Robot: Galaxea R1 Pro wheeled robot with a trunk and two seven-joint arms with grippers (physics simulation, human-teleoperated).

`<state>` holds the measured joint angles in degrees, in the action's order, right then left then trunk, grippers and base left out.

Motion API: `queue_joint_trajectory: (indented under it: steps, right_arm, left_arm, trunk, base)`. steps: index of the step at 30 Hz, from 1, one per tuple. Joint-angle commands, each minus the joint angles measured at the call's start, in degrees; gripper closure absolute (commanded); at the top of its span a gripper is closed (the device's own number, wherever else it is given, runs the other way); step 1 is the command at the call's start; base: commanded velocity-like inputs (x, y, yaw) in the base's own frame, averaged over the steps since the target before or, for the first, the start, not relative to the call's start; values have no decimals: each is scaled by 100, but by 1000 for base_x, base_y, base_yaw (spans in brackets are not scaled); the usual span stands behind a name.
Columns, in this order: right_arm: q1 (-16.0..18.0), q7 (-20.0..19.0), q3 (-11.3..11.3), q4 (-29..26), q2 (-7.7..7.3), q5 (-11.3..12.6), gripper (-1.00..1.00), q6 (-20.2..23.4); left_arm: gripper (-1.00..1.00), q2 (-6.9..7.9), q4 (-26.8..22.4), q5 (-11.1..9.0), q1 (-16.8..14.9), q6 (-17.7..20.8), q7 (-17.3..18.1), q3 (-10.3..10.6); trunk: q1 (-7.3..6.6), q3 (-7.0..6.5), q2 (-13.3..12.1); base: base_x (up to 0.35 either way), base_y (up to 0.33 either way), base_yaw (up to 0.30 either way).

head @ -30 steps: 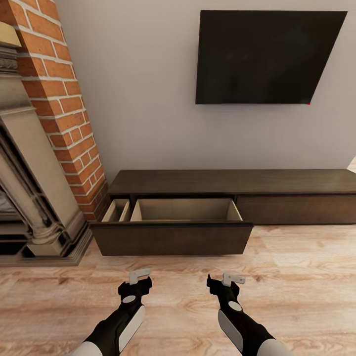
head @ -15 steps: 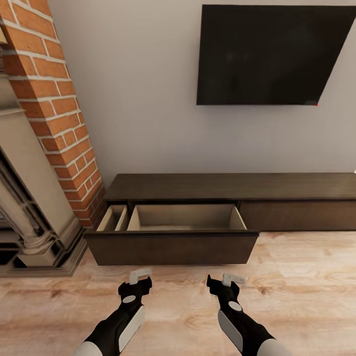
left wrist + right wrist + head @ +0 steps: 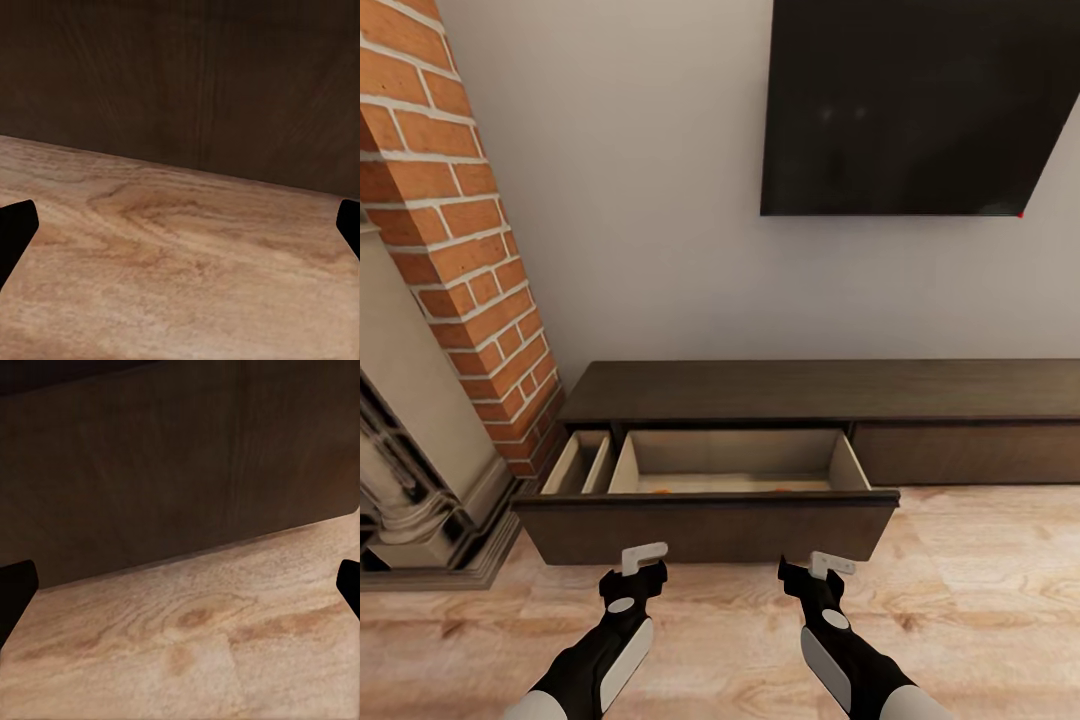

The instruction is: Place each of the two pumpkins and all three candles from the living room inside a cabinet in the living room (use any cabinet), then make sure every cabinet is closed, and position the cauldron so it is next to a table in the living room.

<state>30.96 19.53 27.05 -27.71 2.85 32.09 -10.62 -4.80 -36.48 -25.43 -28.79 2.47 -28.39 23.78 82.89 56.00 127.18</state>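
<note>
Dark brown wood makes up the long low cabinet [image 3: 830, 392] that runs along the grey wall from about 9 o'clock to 3 o'clock of the head view's middle, and its wide left drawer [image 3: 705, 525] stands pulled out toward the robot, showing a pale wood interior. At the floor of that drawer, just behind the front panel, slivers of orange [image 3: 780, 489] peek over the edge; they are too slight to name with certainty. A narrower pale compartment [image 3: 578, 462] sits at the drawer's 9 o'clock side. The right drawer front [image 3: 965, 452] lies flush with the cabinet body. At 12 o'clock above the cabinet hangs a black wall screen [image 3: 905, 105], and at 9 to 10 o'clock rises a red brick column [image 3: 455, 230] with a carved stone fireplace surround [image 3: 410, 420] beside it. Toward 6 o'clock, over the light wood floor [image 3: 980, 590], the left gripper [image 3: 634, 570] and the right gripper [image 3: 807, 572] hang side by side just short of the drawer front, apart from it. In each wrist view the black fingertips [image 3: 15, 232] [image 3: 15, 589] sit at opposite edges with bare floor and the dark drawer panel between them, so both sets of jaws are spread wide and carry nothing.
</note>
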Motion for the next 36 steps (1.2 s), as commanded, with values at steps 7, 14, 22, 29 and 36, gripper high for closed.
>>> queue_joint_trajectory:
  steps: [7, 14, 22, 29, 36]
  right_arm:
    - [6, 33, 46, 2, -4, 61, -100, -36]
    - [6, 33, 46, 2, -4, 61, -100, -36]
    - [6, 33, 46, 2, -4, 61, -100, -36]
    - [6, 33, 46, 2, -4, 68, -100, -36]
    - [6, 33, 46, 2, -4, 68, -100, -36]
  left_arm:
    - [-100, 5, -16, -25, -4, 19, -52, 23]
    - [-100, 5, -25, -25, -4, 19, -52, 16]
    - [-100, 5, -26, -27, -4, 22, -52, 21]
    - [-100, 5, -25, -30, -4, 20, -52, 22]
    - [-100, 5, -23, -32, -4, 18, -52, 22]
  trunk:
    - [0, 5, 2]
    - [0, 5, 2]
    - [153, 131, 283]
    - [241, 202, 443]
    - [395, 328, 724]
  base:
    - [14, 0, 0]
    - [1, 0, 0]
    - [0, 0, 0]
    - [0, 0, 0]
    - [0, 0, 0]
